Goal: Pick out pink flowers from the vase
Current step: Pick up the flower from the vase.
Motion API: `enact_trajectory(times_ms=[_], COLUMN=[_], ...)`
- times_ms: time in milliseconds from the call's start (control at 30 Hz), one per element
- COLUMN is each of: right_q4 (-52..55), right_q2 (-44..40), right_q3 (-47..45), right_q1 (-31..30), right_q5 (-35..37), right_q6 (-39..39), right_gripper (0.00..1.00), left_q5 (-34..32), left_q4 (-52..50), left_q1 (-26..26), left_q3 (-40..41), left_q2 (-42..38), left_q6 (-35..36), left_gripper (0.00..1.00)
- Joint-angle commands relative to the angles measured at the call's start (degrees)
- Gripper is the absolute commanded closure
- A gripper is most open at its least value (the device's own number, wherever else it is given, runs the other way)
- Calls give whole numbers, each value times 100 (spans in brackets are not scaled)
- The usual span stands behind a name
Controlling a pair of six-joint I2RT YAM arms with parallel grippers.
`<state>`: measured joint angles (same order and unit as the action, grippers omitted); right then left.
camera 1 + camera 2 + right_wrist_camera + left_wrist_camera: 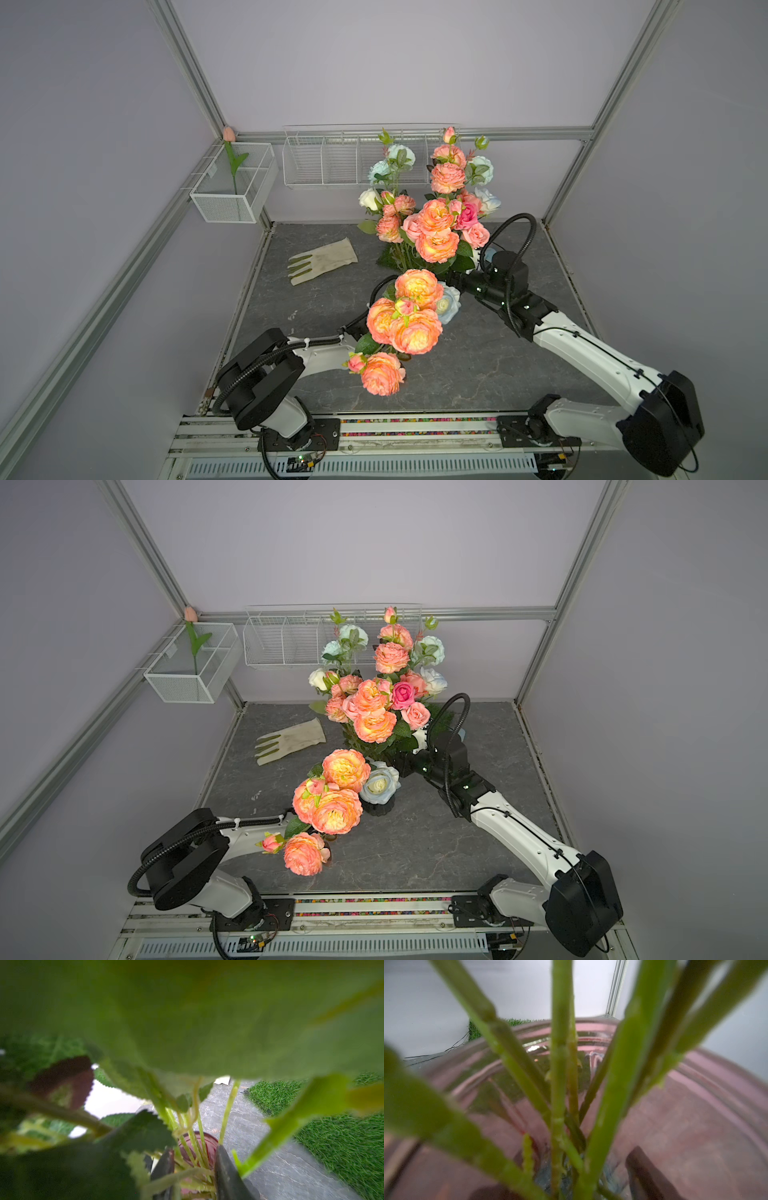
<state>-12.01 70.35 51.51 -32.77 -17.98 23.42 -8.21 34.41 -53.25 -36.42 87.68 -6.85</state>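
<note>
One grey stone worktop (415,854), lilac walls (374,542) around. Vase (695,1126) stands mid-worktop, nearly hidden under pink flowers (336,808) in both top views; left jaws clamp its glass, right jaws stand apart around stems (230,1105) just above it. Nearest stems lean nearward, farther ones rise upright.

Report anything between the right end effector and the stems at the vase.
Nothing visible: in the right wrist view green stems run between the right end effector's fingers, over the vase rim. Broad leaves crowd close by.
</note>
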Motion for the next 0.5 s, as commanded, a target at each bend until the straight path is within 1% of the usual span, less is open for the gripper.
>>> enact_trajectory(times_ms=[0, 167, 267, 333, 467], right_q4=[-295, 124, 538, 813, 1306], right_q2=[21, -374, -710, -941, -1451], right_q3=[225, 143, 106, 80, 76], right_q1=[-31, -13, 34, 73, 262], right_q5=[-140, -3, 0, 18, 115], right_q6=[176, -35, -195, -263, -296], right_gripper=[74, 85, 92, 94, 94], left_q5=[364, 63, -509, -616, -520], left_q4=[-982, -798, -924, -911, -949], left_q1=[-23, 84, 120, 179, 357], left_q3=[219, 326, 325, 383, 474], left_q2=[235, 150, 46, -49, -214], left_q6=[-298, -434, -357, -256, -145], left_gripper=[100, 100, 100, 100, 100])
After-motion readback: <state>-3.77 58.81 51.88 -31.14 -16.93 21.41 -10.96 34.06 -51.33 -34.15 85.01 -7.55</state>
